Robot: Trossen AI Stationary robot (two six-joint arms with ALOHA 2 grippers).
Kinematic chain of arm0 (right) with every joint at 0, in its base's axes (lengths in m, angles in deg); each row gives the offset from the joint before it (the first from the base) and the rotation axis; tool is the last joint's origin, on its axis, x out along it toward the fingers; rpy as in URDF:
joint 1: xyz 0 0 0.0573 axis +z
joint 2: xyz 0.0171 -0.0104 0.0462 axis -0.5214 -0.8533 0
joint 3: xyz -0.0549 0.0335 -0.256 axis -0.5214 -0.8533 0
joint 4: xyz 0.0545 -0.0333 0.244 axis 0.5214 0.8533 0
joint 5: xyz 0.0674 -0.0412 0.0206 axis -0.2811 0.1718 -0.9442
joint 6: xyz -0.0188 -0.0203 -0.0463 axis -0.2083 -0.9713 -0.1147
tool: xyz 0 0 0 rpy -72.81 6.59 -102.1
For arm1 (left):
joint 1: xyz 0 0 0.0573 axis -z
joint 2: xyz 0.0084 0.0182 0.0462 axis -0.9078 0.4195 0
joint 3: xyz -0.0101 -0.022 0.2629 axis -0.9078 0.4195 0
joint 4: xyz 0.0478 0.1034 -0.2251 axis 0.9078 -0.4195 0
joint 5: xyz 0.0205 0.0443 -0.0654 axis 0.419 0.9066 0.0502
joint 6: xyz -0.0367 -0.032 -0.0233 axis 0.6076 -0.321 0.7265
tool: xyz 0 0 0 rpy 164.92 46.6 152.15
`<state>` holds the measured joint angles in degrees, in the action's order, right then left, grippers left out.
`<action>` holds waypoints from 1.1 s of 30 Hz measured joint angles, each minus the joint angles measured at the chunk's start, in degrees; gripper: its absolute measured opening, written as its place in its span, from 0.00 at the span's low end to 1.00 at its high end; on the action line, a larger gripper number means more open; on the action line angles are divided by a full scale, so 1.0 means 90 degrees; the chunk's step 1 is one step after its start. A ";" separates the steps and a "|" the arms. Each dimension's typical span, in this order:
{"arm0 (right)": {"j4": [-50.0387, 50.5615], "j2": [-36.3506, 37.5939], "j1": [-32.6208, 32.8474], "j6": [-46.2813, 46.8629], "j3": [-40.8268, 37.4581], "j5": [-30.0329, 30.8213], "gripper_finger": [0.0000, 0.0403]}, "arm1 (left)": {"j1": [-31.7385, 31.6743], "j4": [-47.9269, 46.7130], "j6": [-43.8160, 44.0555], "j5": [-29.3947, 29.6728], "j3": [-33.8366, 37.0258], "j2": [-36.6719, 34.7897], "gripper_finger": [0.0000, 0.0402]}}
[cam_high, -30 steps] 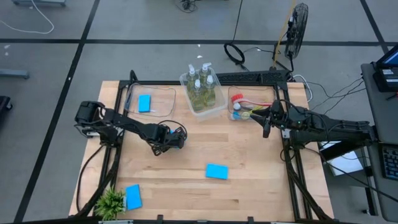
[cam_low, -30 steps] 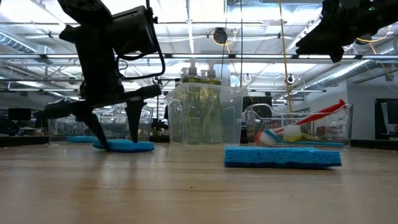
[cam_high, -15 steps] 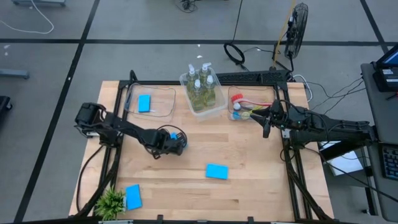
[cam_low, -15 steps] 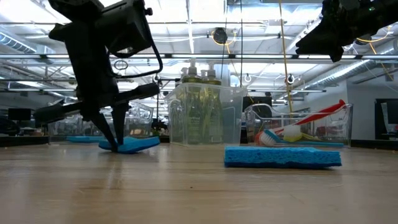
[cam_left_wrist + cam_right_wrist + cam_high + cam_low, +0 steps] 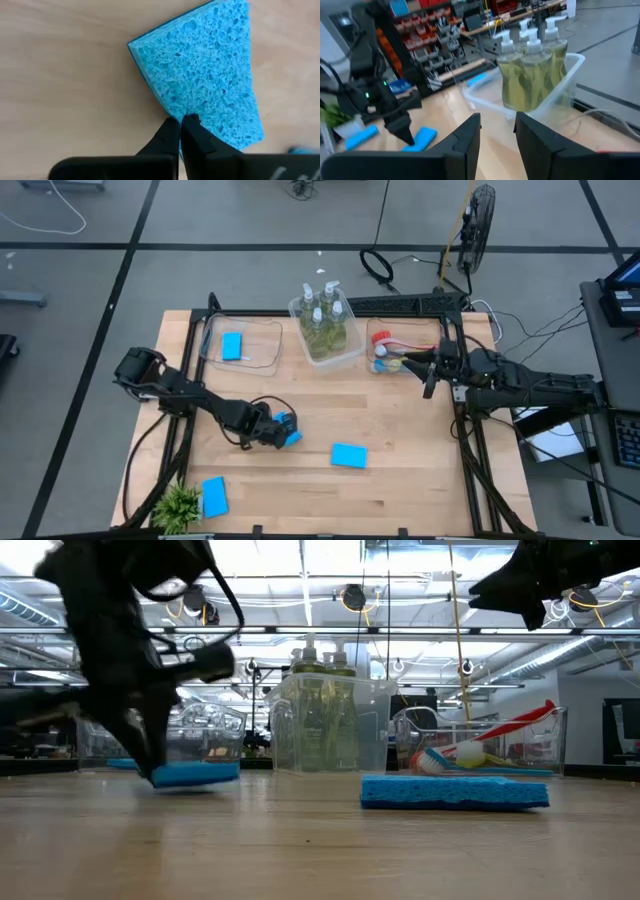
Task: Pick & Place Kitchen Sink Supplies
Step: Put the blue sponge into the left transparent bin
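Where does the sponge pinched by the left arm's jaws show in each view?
High: sponge left of centre, at the left gripper.
Low: at left, low over the table.
Left wrist: fills the centre.
Right wrist: lower left, under the dark arm.
Shared landmark: soap bottle bin.

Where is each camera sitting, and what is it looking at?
High view: above the table, looking straight down; both arms show, left gripper shut on a blue sponge.
Low view: at tabletop height, looking across at the soap bottle bin; arms hang in from above.
Left wrist view: just over the pinched sponge, own fingers closed.
Right wrist view: raised right gripper facing bottles.
Shared: all four see that sponge.
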<state>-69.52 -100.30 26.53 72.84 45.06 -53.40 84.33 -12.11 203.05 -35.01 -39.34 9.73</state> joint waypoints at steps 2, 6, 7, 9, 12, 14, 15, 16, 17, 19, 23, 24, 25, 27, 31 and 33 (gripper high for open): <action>-0.0146 0.0002 0.0001 0.0217 0.0001 0.0002 0.27 | 0.0045 -0.0006 -0.0329 0.0029 0.0007 -0.0157 0.01; -0.0324 0.0000 0.0001 0.0533 0.0002 0.0000 0.27 | 0.0085 0.0201 -0.1183 0.0348 -0.0005 -0.0512 0.01; -0.0349 0.0000 0.0001 0.0608 0.0002 0.0000 0.27 | 0.0086 0.0354 -0.1449 0.0444 -0.0010 -0.0567 0.01; -0.0353 0.0002 0.0001 0.0770 0.0002 0.0000 0.27 | 0.0096 0.0488 -0.2012 0.0694 -0.0010 -0.0734 0.01; -0.0351 0.0000 0.0001 0.0925 0.0002 0.0000 0.27 | 0.0052 0.0894 -0.3016 0.1067 -0.0024 -0.0974 0.00; -0.0351 -0.0005 0.0001 0.0934 0.0002 0.0000 0.27 | 0.0013 0.1111 -0.3799 0.1269 -0.0012 -0.1106 0.00; -0.0348 -0.0005 0.0001 0.0934 0.0002 0.0002 0.27 | 0.0003 0.1404 -0.4236 0.1361 -0.0010 -0.1152 0.00; -0.0332 -0.0007 0.0001 0.0934 0.0002 0.0002 0.27 | -0.0011 0.1727 -0.4686 0.1385 -0.0022 -0.1203 0.00; -0.0323 -0.0013 0.0001 0.0934 0.0002 0.0002 0.27 | -0.0029 0.1982 -0.5178 0.1378 -0.0024 -0.1272 0.00; -0.0325 -0.0013 0.0001 0.0919 0.0002 0.0005 0.27 | -0.0075 0.2740 -0.6223 0.1290 -0.0016 -0.1353 0.00; -0.0327 -0.0015 0.0001 0.0919 0.0002 0.0005 0.27 | -0.0198 0.4356 -0.7981 0.0705 -0.0017 -0.1428 0.00; -0.0327 -0.0015 0.0001 0.0917 0.0002 0.0005 0.27 | -0.0265 0.4828 -0.8229 0.0482 -0.0025 -0.1439 0.00; -0.0327 -0.0015 0.0001 0.0917 0.0002 0.0007 0.27 | -0.0318 0.5177 -0.8421 0.0266 -0.0036 -0.1448 0.00; -0.0327 -0.0015 0.0001 0.0914 0.0002 0.0006 0.27 | -0.0425 0.5854 -0.8761 -0.0239 -0.0034 -0.1442 0.00; -0.0324 -0.0015 0.0001 0.0898 0.0002 0.0007 0.27 | -0.0618 0.7268 -0.9119 -0.1174 -0.0029 -0.1447 0.00; -0.0324 -0.0015 0.0001 0.0892 0.0002 0.0007 0.27 | -0.0701 0.7672 -0.9140 -0.1497 -0.0032 -0.1454 0.00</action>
<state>-72.43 -100.43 26.54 80.87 45.08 -53.33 78.02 56.94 120.79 -48.48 -39.62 -3.36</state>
